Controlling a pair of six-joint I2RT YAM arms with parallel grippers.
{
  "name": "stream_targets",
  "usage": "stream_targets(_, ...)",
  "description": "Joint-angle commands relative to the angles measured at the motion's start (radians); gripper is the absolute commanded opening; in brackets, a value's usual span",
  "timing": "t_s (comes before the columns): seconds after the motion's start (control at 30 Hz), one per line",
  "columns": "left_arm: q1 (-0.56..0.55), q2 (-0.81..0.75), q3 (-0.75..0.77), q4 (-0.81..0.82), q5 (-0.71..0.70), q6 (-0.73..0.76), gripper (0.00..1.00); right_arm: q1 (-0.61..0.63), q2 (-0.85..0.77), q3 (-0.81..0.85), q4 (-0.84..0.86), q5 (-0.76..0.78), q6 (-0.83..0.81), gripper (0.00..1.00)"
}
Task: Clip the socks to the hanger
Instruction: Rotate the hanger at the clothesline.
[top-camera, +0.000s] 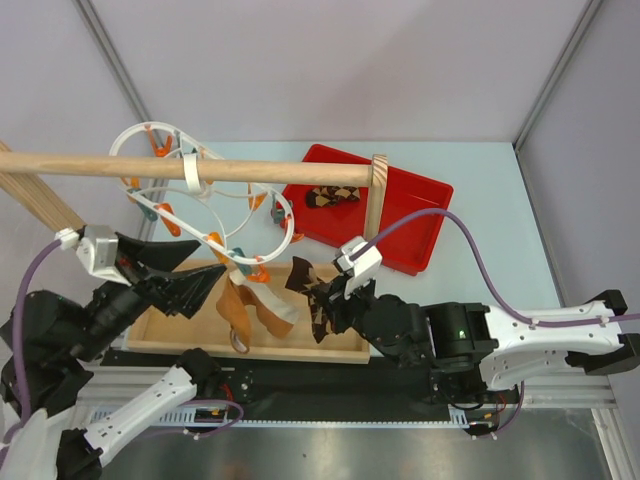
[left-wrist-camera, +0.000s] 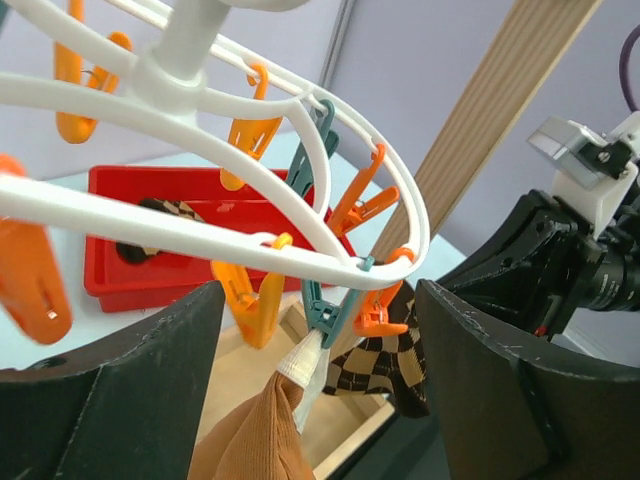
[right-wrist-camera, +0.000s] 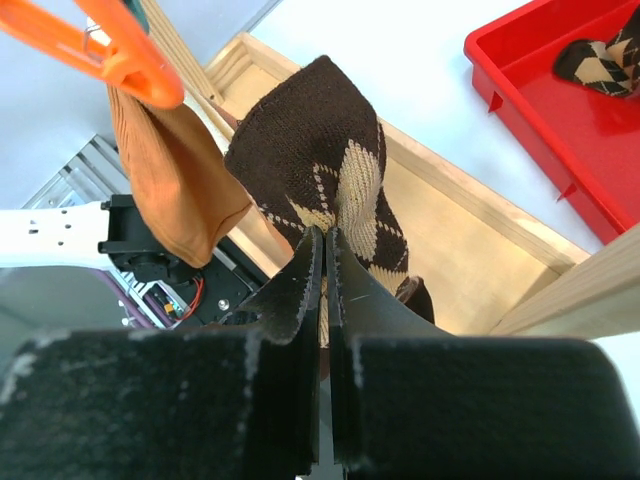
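The right claw (right-wrist-camera: 325, 245) is clamped shut on one argyle sock (right-wrist-camera: 320, 140), which is bunched up right past the fingertips, above the wooden tray (right-wrist-camera: 450, 230). The left claw (left-wrist-camera: 315, 330) is spread wide with nothing gripped. The hanger (left-wrist-camera: 200, 130) is seen just ahead of it, with a teal peg (left-wrist-camera: 322, 318) dangling between the fingers. Way beyond both claws, the second sock (top-camera: 332, 196) is lying in the red tray (top-camera: 410, 205).

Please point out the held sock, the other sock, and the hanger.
held sock (right-wrist-camera: 345, 190): right wrist view, its patterned middle.
other sock (top-camera: 330, 196): top external view, its middle.
hanger (left-wrist-camera: 180, 60): left wrist view, its white central stem.
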Motion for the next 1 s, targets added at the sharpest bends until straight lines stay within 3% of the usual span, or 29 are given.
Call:
stream_targets(0.0,0.001,0.04,0.06,-0.038,0.065,0.06,0.81,0.002,-0.04,-0.011,0.027,0.01,0.022,0.0)
stream_targets(0.33,0.001,-0.01,0.052,-0.085,-0.007,0.028,0.79,0.057,-0.008,0.017,0.048,-0.038,-0.023,0.0)
stream_targets(0.63,0.001,-0.116,0.089,-0.145,-0.135,-0.104,0.8,0.276,0.132,0.116,0.122,-0.046,-0.219,0.0)
stream_targets(0.77,0.001,-0.148,0.066,-0.151,-0.194,-0.157,0.78,0.252,0.184,0.142,0.179,-0.144,-0.231,0.0)
stream_targets(0.97,0.001,-0.066,0.096,-0.223,-0.194,-0.171,0.76,0.132,0.29,0.245,0.164,-0.249,-0.179,0.0)
